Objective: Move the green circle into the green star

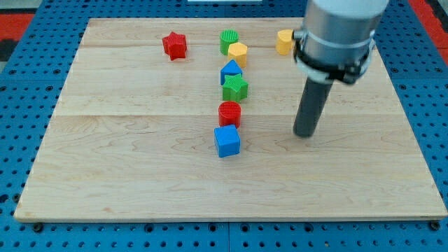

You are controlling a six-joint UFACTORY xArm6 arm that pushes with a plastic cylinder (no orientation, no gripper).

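The green circle (228, 39) stands near the view's top, just left of and above a yellow hexagon (238, 52) that touches it. The green star (235, 87) lies lower in the same column, below a blue triangle (230, 71) and above a red circle (229, 113). My tip (304, 134) rests on the board well to the right of the column, level with the gap between the red circle and the blue cube (227, 141). It touches no block.
A red star (174, 45) lies at the top left. A yellow block (284, 42) sits at the top, partly hidden behind the arm's grey body (339, 35). The wooden board (126, 175) sits on a blue pegboard.
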